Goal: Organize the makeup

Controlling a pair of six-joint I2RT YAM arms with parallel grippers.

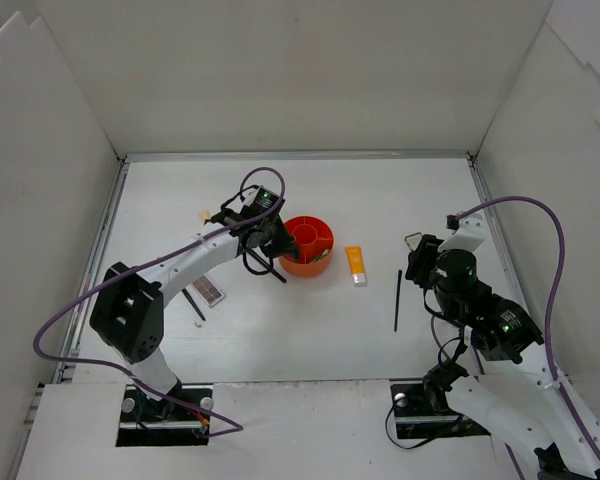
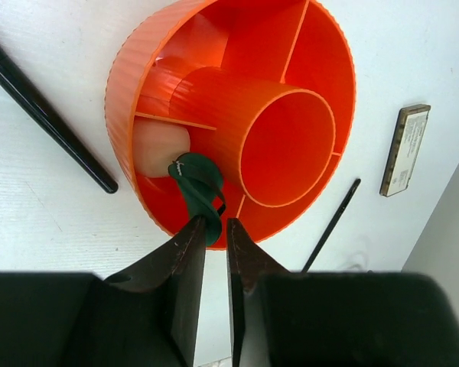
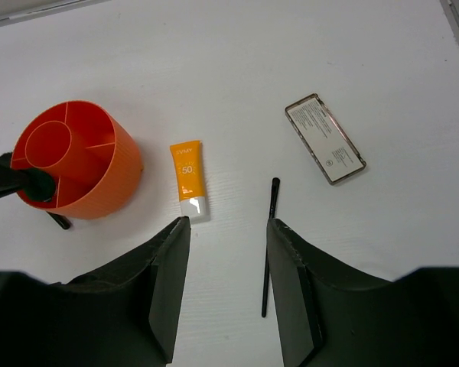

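The left fingers stand narrow and pinch the end of a green tube. The tube sticks out forward from the tips. It hangs over an outer compartment of the holder, between the outer wall and the round middle cup. A beige sponge lies in that compartment, just beside the far end of the tube; I cannot tell if the two touch. A thick brush lies on the worktop near the outside wall of the holder.

The right fingers are partly open and hold nothing. They hang above the worktop, well apart from the holder. In the right wrist view, an orange tube lies flat just beyond the tip of the finger seen at the left, with its white cap toward the camera. A thin brush lies near the inner side of the other finger and points away from the camera. A palette lies farther off, label side up, apart from both fingers.
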